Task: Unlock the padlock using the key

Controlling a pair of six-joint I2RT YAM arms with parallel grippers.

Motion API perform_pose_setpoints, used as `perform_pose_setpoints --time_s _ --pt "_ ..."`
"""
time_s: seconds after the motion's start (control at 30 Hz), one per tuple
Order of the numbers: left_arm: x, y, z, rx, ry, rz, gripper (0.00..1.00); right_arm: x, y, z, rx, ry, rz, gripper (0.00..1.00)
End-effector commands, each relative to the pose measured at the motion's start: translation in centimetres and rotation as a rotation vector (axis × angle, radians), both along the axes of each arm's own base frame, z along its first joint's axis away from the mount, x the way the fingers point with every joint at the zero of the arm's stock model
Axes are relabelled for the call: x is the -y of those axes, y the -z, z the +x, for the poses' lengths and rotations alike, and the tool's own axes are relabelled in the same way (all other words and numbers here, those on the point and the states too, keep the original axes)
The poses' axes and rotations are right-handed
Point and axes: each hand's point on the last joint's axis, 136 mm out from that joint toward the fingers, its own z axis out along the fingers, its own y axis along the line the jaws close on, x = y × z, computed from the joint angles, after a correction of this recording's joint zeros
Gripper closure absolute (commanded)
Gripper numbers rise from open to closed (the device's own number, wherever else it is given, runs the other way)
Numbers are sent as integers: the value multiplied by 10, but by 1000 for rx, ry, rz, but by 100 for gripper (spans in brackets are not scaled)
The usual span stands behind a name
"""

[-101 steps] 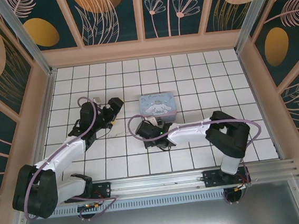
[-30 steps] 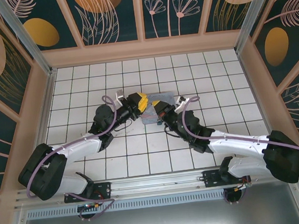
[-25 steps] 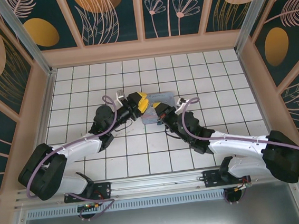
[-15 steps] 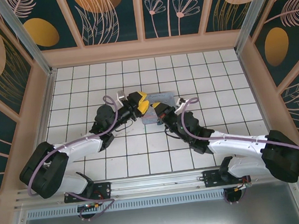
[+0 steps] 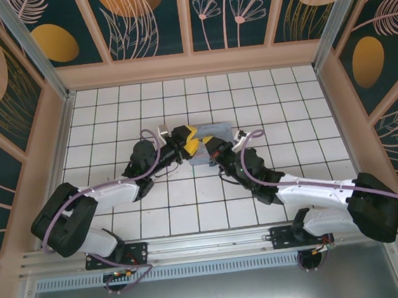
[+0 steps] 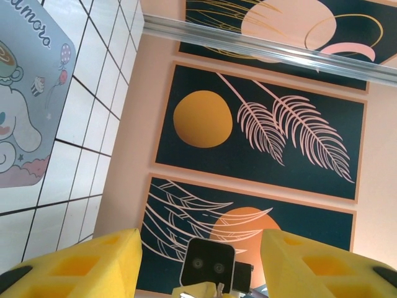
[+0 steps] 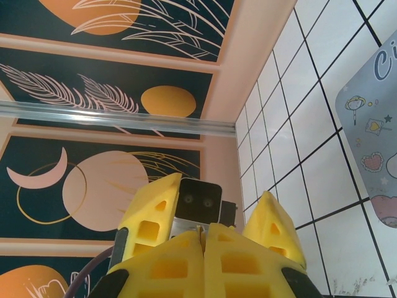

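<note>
My two grippers meet tip to tip above the near-left edge of the pastel tin box (image 5: pixel 219 129). The right gripper (image 5: pixel 206 146) (image 7: pixel 203 230) is shut, and a thin pale metal sliver, the key (image 7: pixel 200 230) (image 6: pixel 219 287), pokes out between its tips. My left gripper (image 5: pixel 192 137) (image 6: pixel 200 243) stands open, its yellow fingers (image 7: pixel 155 214) spread on either side of the right gripper's tips without touching them. The padlock is hidden.
The tin box (image 6: pixel 18 124) (image 7: pixel 372 124) lies flat on the white tiled floor (image 5: pixel 265 100). Patterned walls (image 5: pixel 186 16) close in the back and both sides. A metal rail (image 5: pixel 215 242) runs along the near edge by the arm bases.
The left gripper's jaws have partly closed and its arm has shifted slightly right, toward the right gripper. The right gripper has stayed shut and moved upward.
</note>
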Motion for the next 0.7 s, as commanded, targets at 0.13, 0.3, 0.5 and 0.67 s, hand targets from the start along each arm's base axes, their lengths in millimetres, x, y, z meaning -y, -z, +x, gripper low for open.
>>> perform_pose_setpoints --time_s 0.13,0.3,0.5,0.67 --pt "3 -15 -3 65 15 -30 53 -4 -18 8 36 11 41 100" --pt "5 -23 -4 81 20 -42 60 -8 -10 11 20 4 50 100" --pt "4 -23 -5 82 20 -43 69 -9 -8 12 16 5 54 100" --pt "4 -18 -5 74 16 -39 76 -6 -8 11 15 8 54 100"
